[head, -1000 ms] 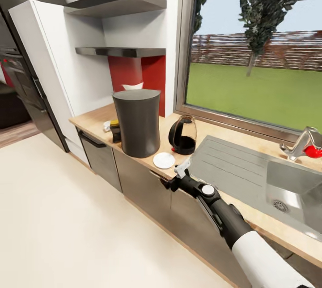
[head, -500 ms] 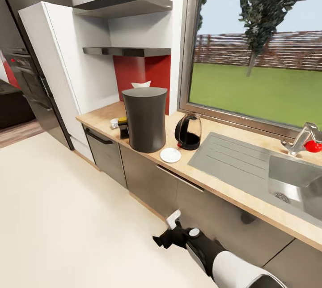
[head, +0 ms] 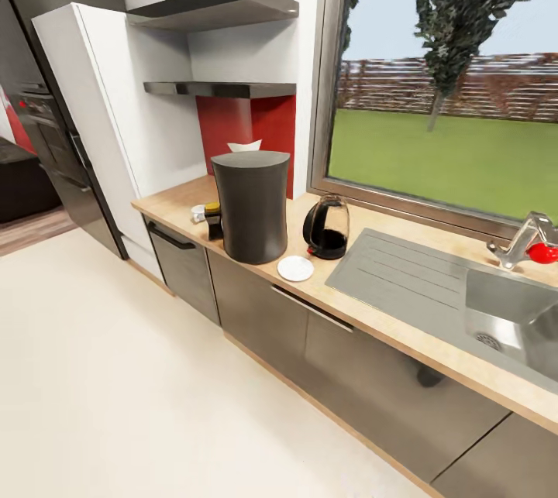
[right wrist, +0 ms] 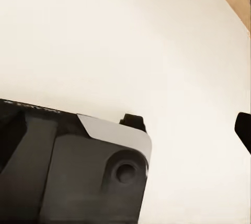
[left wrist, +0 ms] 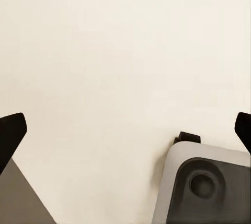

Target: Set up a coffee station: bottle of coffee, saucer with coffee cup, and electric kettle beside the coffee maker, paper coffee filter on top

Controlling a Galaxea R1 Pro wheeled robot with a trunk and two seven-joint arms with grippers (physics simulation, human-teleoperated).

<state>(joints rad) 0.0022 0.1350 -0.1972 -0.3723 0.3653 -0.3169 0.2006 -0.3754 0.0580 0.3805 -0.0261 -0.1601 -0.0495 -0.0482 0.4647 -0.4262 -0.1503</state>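
Most of the station is already sitting on the countertop (head: 434, 355): the coffee maker (head: 251, 205) stands near the left end, the electric kettle (head: 326, 228) is just to its right toward the sink (head: 496, 304), and the saucer (head: 295, 268) lies in front, between the two and near the counter edge. A small dark bottle of coffee (head: 211, 220) is tucked against the coffee maker's left side, with something small and pale beside it that's too tiny to identify. A white thing pokes up behind the coffee maker's top; it could be the paper coffee filter (head: 244, 145), but that's a guess.

Handling-wise, the saucer looks thin, stiff and breakable, and it lies flat, so the rim at the counter edge is probably the only sensible place to pinch it. The kettle is glass, likely on the heavy side and slippery, so the black loop handle is the place to grab. A paper filter would be featherlight and easy to crush, so a gentle pinch on its edge.

Both arms hang low, well away from all that. The left gripper (left wrist: 125, 130) points at bare cream floor (left wrist: 115, 51) with its dark fingertips (left wrist: 11, 130) spread wide and nothing between them. The right gripper is spread wide too, since a fingertip (right wrist: 243, 130) shows at each side edge of the frame, over the same floor by the cabinet base.
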